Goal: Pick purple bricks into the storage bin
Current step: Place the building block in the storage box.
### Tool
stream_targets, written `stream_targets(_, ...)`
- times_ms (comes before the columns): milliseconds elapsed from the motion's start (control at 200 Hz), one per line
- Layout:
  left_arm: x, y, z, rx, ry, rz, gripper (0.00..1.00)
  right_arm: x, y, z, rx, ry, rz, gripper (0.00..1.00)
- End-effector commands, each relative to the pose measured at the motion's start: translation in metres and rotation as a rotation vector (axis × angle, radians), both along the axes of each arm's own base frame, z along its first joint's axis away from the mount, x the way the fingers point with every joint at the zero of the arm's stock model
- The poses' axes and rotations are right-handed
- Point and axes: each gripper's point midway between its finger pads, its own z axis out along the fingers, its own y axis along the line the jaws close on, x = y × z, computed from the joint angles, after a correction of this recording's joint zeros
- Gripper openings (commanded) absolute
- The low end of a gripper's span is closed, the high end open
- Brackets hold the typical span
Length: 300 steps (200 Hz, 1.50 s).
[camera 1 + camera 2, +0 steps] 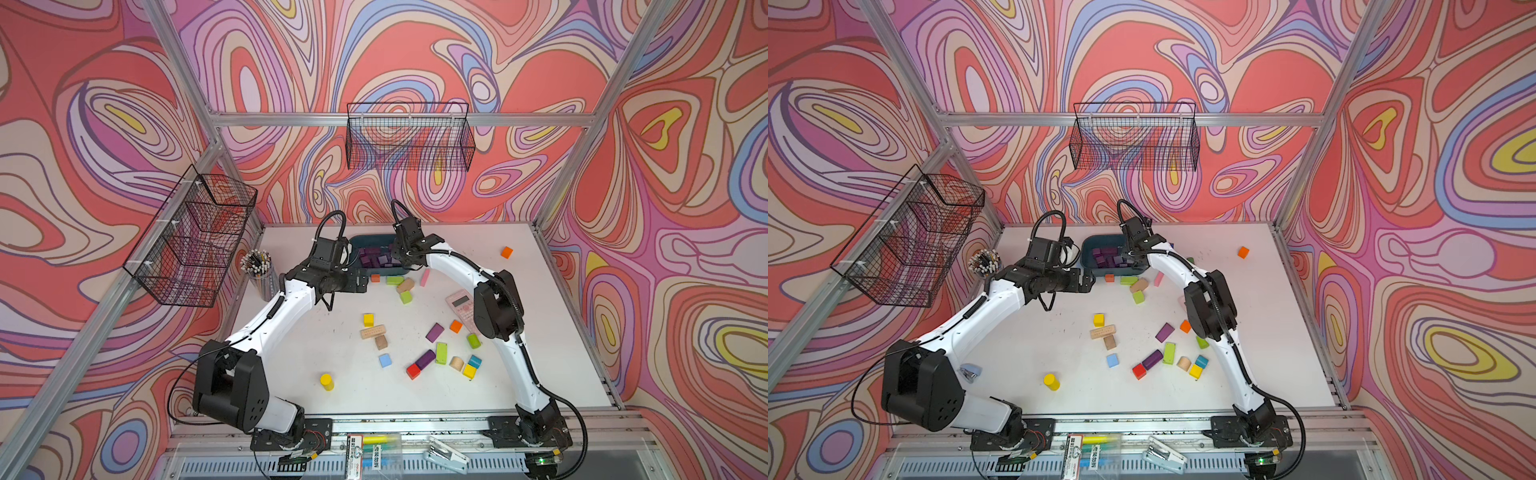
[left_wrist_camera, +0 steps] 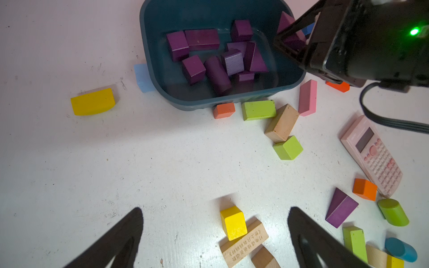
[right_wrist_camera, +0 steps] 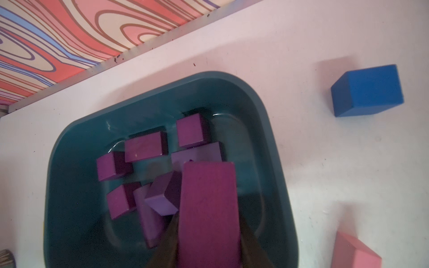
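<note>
In both top views the storage bin sits at the far middle of the table, with a pile of purple bricks inside. The right gripper points down over the bin's right end, its jaws hidden under the wrist. The left gripper hovers just before the bin's near left corner, jaws spread and empty. A purple wedge and a purple bar lie loose nearer the front.

In the left wrist view, the left fingers stand wide apart over bare table near a yellow cube. The right jaws are clamped on a purple brick above the bin's rim.

In the right wrist view, that brick is pinched between both fingers and hangs over the bin's interior, partly over the pile. A blue cube rests outside on the table.

The step in hand looks like the release. It is best to lower until the brick is below the rim and favour the bare floor on the blue-cube side, so it does not topple off the pile. Then open fully and rise straight up. The left arm should stay away from the bin.
</note>
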Motion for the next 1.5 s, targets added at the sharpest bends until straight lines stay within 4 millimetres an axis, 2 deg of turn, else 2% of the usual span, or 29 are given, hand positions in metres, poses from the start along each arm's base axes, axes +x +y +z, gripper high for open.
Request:
stream_targets(0,-0.001,0.001,0.006,0.0,-0.006,-0.004,1.0,0.011,0.0,-0.004,-0.009,-0.027,-0.009,0.22)
stream_targets(481,-0.001,0.0,0.005,-0.002,-0.004,-0.008,1.0,0.026,-0.004,-0.036,0.006,-0.007,-0.068,0.23)
stream_targets(911,-0.001,0.001,0.005,-0.002,-0.004,-0.008,1.0,0.034,-0.007,-0.04,0.028,-0.012,-0.104,0.26)
stream_targets(1022,-0.001,0.0,0.005,-0.002,-0.005,-0.01,1.0,0.035,-0.006,-0.037,0.034,-0.018,-0.104,0.31)
stream_targets(1107,-0.001,0.0,0.006,-0.002,-0.006,-0.01,1.0,0.036,-0.004,-0.031,0.043,-0.027,-0.1,0.39)
stream_targets(1282,-0.001,0.0,0.005,-0.004,-0.002,-0.011,1.0,0.041,0.0,-0.011,0.073,-0.061,-0.095,0.53)
stream_targets(1497,-0.001,0.0,0.005,-0.005,-0.001,-0.01,1.0,0.044,0.005,0.017,0.134,-0.107,-0.093,0.58)
